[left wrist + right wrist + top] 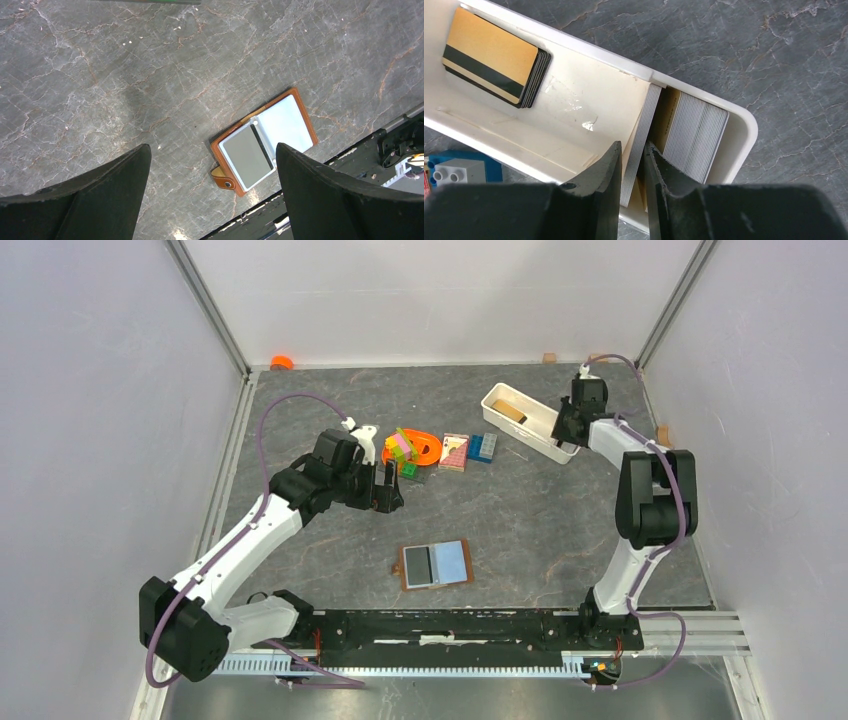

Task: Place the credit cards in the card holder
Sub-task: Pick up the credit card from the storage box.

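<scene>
Currently: both arms are being held over the grey marbled table (pixel 560 530)
Left gripper (pixel 388 498): is being held wide open above bare table, left of centre in the top view, with nothing being gripped
Card holder (pixel 221 176): is being shown lying open and flat at lower centre of the top view, well apart from both grippers; a dark grey card (pixel 246 156) and a light blue card (pixel 284 125) are being carried in its two halves
Right gripper (pixel 633 147): is being held inside the white tray (pixel 744 135) at upper right of the top view, jaws being held narrow on either side of an upright pale stack of credit cards (pixel 644 122); whether they are being pinched cannot be told
Other cards: a tan stack (pixel 491 55) with a black stripe is being shown flat at upper left of the right wrist view, and a grey stack (pixel 696 135) is being leaned at the tray's rounded end
</scene>
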`<action>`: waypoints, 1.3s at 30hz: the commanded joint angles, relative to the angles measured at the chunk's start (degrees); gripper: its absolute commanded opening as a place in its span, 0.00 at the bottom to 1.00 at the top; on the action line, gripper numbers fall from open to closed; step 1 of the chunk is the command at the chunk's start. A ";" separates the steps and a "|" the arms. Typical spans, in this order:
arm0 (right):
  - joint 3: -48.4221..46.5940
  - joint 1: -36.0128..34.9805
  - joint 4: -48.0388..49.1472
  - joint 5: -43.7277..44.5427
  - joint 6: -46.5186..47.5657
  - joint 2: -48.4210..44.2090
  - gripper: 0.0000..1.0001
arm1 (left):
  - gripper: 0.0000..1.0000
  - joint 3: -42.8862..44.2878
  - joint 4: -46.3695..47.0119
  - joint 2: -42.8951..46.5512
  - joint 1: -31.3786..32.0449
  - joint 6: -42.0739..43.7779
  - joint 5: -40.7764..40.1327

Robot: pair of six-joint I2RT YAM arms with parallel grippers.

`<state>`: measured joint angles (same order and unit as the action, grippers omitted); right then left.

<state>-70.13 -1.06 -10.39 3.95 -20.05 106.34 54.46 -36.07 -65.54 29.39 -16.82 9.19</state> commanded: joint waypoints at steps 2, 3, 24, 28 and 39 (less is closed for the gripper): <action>-4.59 -0.60 -1.80 1.60 0.59 2.66 0.28 | 1.00 -0.13 1.61 0.08 0.32 1.48 0.65; -5.19 -0.75 -2.52 2.74 0.24 3.28 0.28 | 1.00 -0.14 1.60 0.07 0.33 1.46 0.69; -4.22 -1.41 0.90 2.31 -8.49 -1.40 0.34 | 1.00 -0.10 1.60 0.39 0.41 1.36 0.94; -4.72 -1.44 0.47 2.38 -8.75 -1.38 0.31 | 1.00 -0.14 1.63 0.63 0.42 1.39 1.01; -2.58 -1.41 -1.21 5.47 -8.57 -2.70 0.13 | 1.00 -0.14 1.58 0.59 0.52 1.35 1.05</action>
<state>-73.87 -2.20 -13.37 7.88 -27.64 107.39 54.37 -36.07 -65.54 29.65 -16.82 9.39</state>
